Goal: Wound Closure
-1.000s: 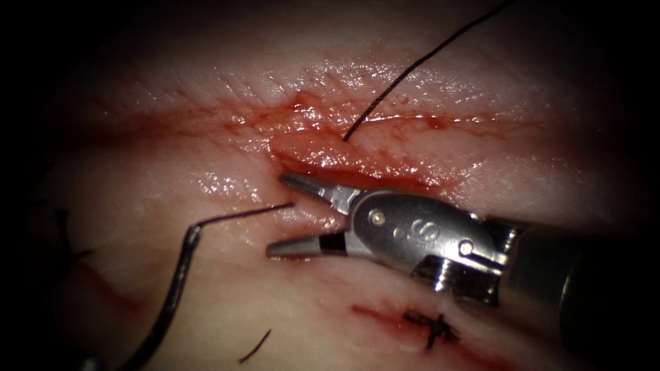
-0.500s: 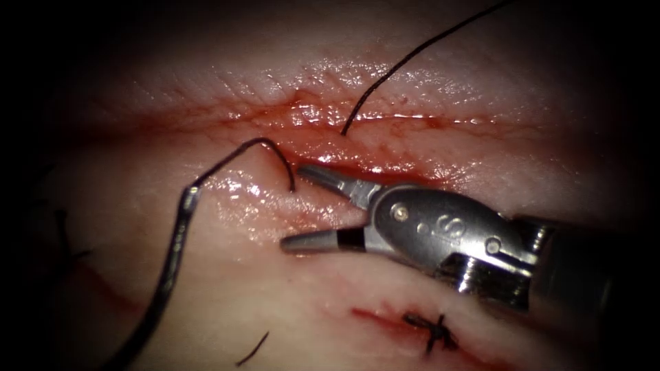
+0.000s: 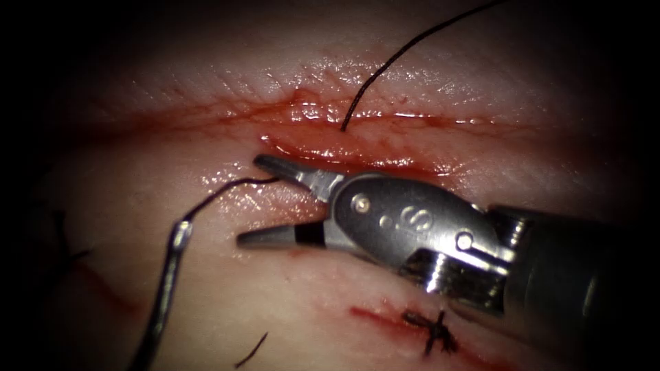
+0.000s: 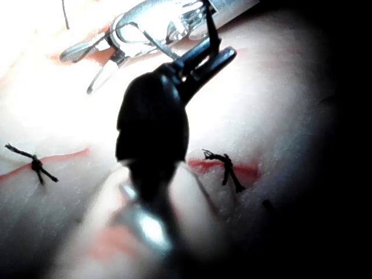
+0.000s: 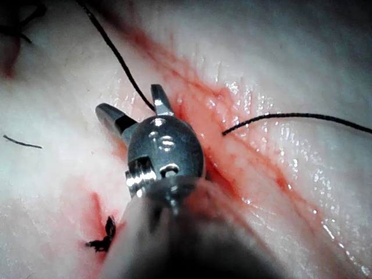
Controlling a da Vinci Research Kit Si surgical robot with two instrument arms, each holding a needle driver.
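Note:
The cut [image 3: 357, 148] runs across the tissue, wet with red fluid. My right tool [image 3: 249, 203] lies along its near edge with jaws open, holding nothing. In the right wrist view the right tool [image 5: 128, 99] has thread [image 5: 116, 55] running down between its jaws. The curved needle [image 3: 165, 288] is out of the tissue at the left, on the near side of the cut. Its thread [image 3: 220, 192] runs from the needle's tail to the tissue beside the upper jaw. A second strand [image 3: 399, 58] leaves the far edge and climbs right. My left tool [image 4: 206, 61] looks shut on the needle [image 4: 210, 26].
A tied knot [image 3: 433, 330] sits on a short red line near the front, with a loose cut end of thread [image 3: 251, 350] to its left. Two knots [image 4: 38, 165] [image 4: 224, 168] show in the left wrist view, where the right tool [image 4: 78, 72] also appears.
The right tool backed right, then slid left along the cut. The needle's tail rose and dropped again; its thread arched into a loop and now lies flatter.

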